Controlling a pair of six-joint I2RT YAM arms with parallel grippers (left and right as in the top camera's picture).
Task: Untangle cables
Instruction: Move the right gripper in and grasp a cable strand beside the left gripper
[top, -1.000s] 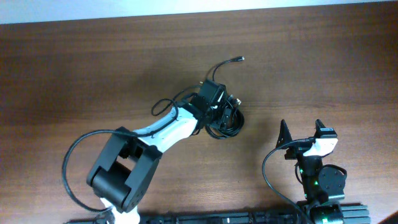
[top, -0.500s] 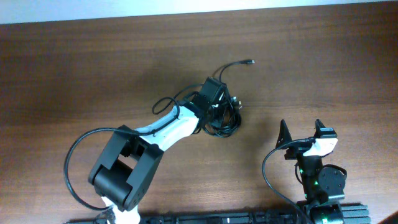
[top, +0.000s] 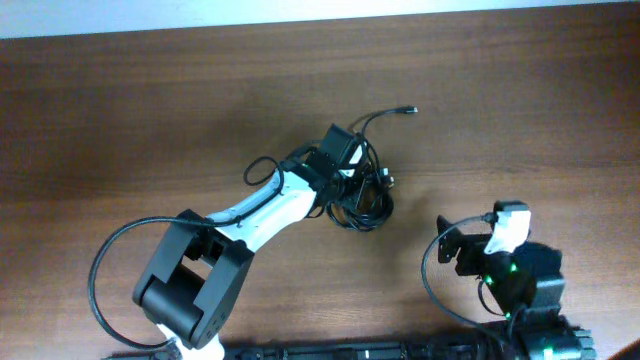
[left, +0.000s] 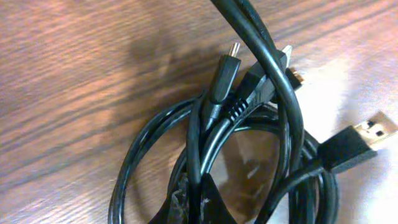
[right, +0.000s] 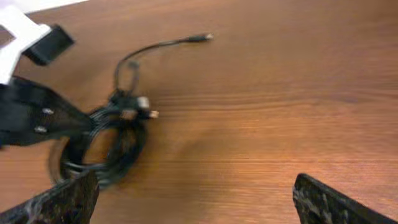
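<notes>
From overhead, the cables (top: 368, 205) lie as one tight coil near the middle of the table (top: 140, 100), with a single tail (top: 385, 115) running up and right to a free end. The left gripper (top: 348, 172) is down on the coil's upper-left edge. In the left wrist view several loops overlap. A small plug (left: 225, 67) and a flat USB plug (left: 364, 138) poke out of the tangle, and both dark fingertips sit together among the strands at the bottom. Whether the jaws are closed on a strand cannot be told. In the right wrist view the right gripper (right: 196, 186) stands wide apart and empty, well short of the coil. The step in hand is probably to draw one cord out of the bundle. It would go best if the left pins the coil while the right takes the tail near its end and pulls slowly, low over the table, so no plug snags in a loop.
</notes>
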